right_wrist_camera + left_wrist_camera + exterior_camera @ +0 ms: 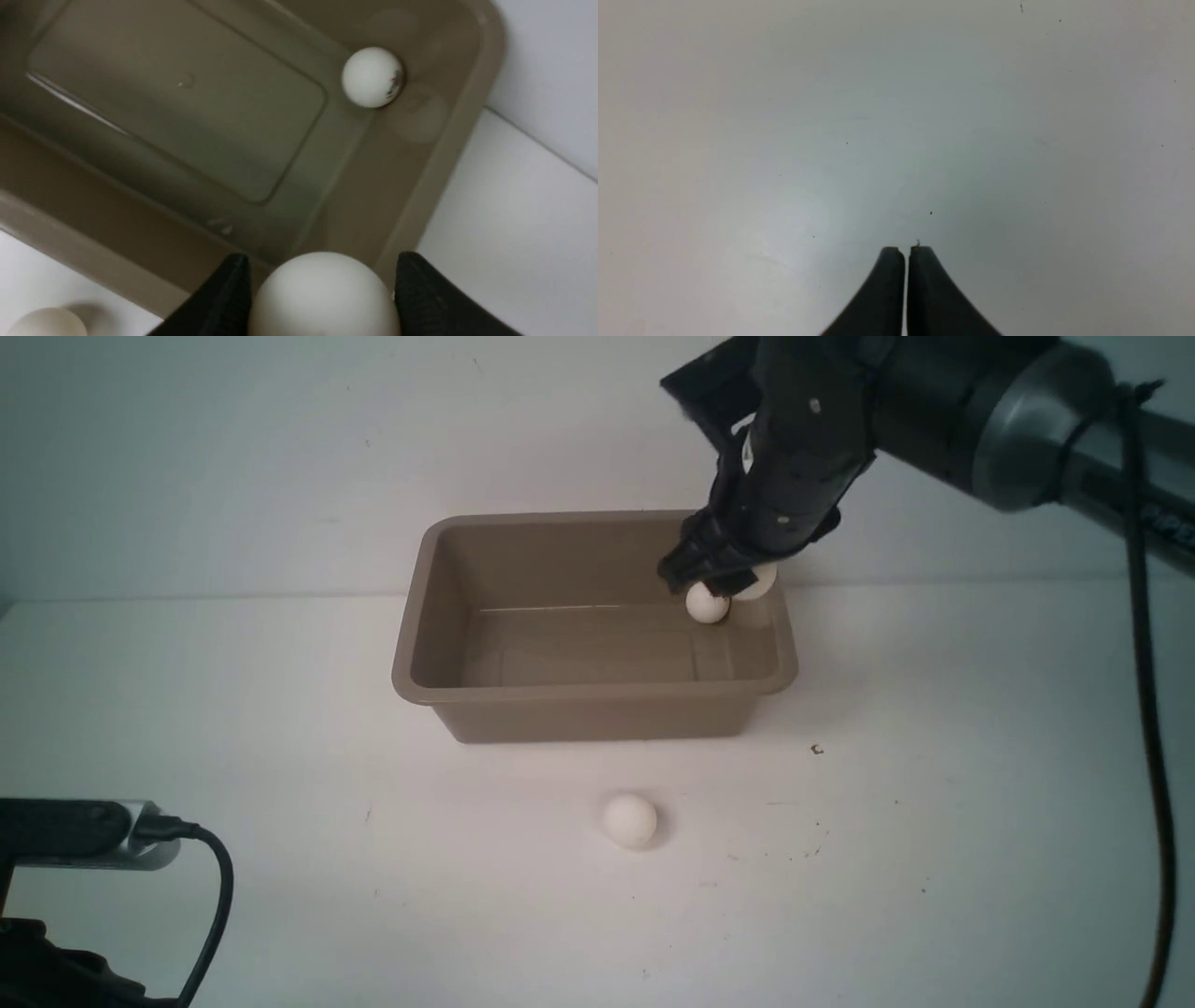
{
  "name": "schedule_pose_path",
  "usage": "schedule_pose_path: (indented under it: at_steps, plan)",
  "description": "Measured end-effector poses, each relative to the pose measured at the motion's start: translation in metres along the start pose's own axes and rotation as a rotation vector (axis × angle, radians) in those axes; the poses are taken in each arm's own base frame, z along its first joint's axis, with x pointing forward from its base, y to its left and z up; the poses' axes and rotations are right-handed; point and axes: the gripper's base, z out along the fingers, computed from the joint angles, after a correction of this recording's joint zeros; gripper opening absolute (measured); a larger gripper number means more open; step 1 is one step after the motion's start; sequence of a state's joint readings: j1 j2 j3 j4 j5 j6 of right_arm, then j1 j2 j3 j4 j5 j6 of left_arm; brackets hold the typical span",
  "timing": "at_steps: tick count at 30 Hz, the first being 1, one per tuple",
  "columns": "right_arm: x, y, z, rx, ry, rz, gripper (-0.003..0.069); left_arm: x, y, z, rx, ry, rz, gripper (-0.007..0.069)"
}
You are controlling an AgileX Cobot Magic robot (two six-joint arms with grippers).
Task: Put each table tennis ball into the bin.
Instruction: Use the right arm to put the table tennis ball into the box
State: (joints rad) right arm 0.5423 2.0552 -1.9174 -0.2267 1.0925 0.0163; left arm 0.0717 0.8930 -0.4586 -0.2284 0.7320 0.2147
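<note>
Right gripper (pixel 707 590) clasps one table tennis ball, the carried ball (pixel 707 604), at the very tips. In the right wrist view both black fingers (pixel 224 298) flank it closely and seem to touch its sides, though contact is not certain. It hangs above the interior of the bin (pixel 560 693), near the far right corner and inside the rim line. That placement is presumably so that a release lets it fall onto the bin floor instead of clipping the out-turned rim. A marked ball (pixel 372 77) lies on the bin floor in that same corner, against the sloping wall, so the drop may knock the two together. A third ball (pixel 630 819) sits on the white table (pixel 934 803) in front of the bin, apart from it. By my reading that is one in, one about to go, one left. Right arm reaches in from the right side at height, wrist bent steeply down, fingers pointing into the tub. Left gripper (pixel 906 249) is pressed closed with nothing in it, over bare table, well away from the work.
</note>
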Motion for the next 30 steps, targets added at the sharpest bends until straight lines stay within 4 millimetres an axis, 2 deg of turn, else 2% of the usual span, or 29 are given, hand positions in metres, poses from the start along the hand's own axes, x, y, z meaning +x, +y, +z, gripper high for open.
schedule_pose_path:
  at_steps: [5,12,18,30]
  plan:
    - [0.007,0.010,0.037,-0.019,0.061,-0.012,0.0358,0.000,0.000,0.000,0.000,0.000,0.000,-0.0004]
    - [0.011,0.019,0.063,-0.061,0.080,-0.030,0.0358,0.000,0.000,0.000,0.000,0.000,0.000,-0.0004]
    - [0.009,0.022,0.067,-0.084,0.053,-0.027,0.0358,0.000,0.000,0.000,0.000,0.000,0.000,-0.0004]
    - [0.002,0.020,0.061,-0.080,0.039,-0.011,0.0437,0.000,0.000,0.000,0.000,0.000,0.000,-0.0004]
